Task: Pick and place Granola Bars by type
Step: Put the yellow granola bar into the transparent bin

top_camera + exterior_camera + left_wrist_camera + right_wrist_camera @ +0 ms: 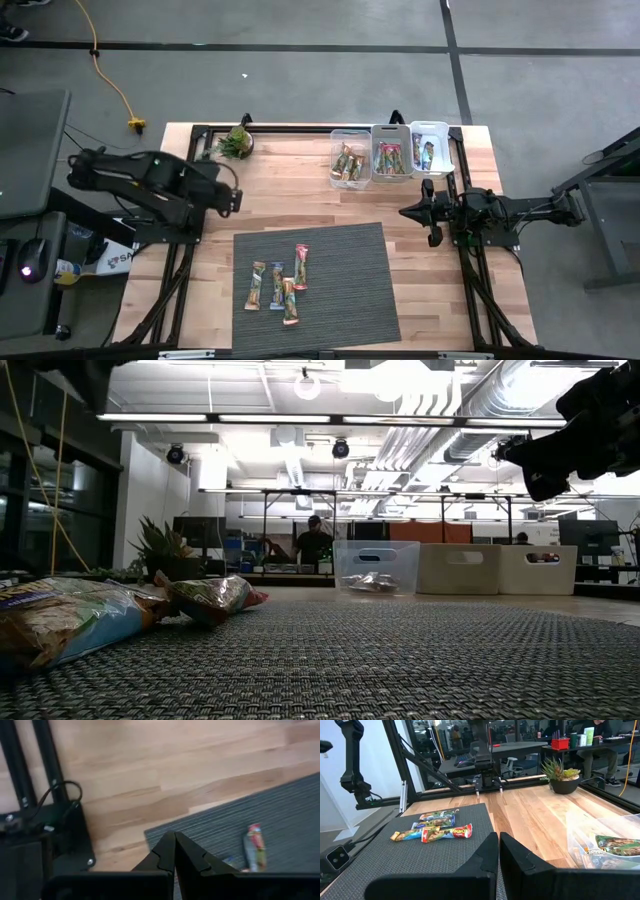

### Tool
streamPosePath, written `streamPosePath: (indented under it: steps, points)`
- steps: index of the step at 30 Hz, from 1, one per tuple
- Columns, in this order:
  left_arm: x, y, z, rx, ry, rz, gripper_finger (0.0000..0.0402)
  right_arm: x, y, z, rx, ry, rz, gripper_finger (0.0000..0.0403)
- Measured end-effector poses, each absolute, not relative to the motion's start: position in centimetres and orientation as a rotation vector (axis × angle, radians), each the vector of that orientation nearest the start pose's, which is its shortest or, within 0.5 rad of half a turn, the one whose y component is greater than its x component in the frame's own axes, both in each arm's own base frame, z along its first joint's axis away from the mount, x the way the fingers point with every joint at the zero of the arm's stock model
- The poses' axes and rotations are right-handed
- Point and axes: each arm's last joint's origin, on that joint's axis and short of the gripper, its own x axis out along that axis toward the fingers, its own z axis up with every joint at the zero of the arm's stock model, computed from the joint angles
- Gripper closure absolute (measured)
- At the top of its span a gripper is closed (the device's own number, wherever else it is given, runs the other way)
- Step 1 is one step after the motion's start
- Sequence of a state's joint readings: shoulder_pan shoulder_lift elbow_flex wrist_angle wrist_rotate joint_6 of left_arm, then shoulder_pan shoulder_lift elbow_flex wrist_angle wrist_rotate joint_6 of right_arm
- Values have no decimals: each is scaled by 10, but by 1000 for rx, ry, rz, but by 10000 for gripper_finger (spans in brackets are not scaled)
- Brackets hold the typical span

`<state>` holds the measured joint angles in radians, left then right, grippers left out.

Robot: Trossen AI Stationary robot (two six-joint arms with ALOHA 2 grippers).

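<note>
Grey mat [340,270] holding four granola bars [278,284] centrally, left gripper [237,197] and right gripper [407,213] closed, empty, flanking it.

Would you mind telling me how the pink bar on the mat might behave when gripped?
The pink bar lies flat on the ribbed mat, so it probably won't roll. Its glossy wrapper looks slippery and may crinkle. Being slim, it is likely light.

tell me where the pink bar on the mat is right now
In the high view the pink bar lies on the grey mat, left of its middle, rightmost of four loose bars, just right of a blue bar.
</note>
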<state>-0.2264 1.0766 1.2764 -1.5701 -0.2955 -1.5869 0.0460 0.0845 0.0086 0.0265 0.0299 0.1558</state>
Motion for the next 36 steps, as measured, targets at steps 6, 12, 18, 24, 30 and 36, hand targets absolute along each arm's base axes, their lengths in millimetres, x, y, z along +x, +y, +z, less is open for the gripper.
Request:
streamPosePath:
  steps: [6, 12, 18, 24, 30, 36]
  points:
    - [147, -38, 325, -1030, 976, 995, 401, 102, 4, 162, 154, 51, 12, 402]
    - [156, -44, 302, -1048, 1019, 926, 401, 102, 4, 162, 154, 51, 12, 402]
    - [164, -47, 282, -1044, 1012, 853, 401, 102, 4, 162, 154, 51, 12, 402]
    - [165, -47, 266, -1023, 1034, 849, 401, 102, 4, 162, 154, 51, 12, 402]
    - [166, -50, 252, -1067, 1093, 809, 401, 102, 4, 162, 154, 51, 12, 402]
    - [176, -56, 242, -1197, 1092, 671, 401, 102, 4, 162, 154, 51, 12, 402]
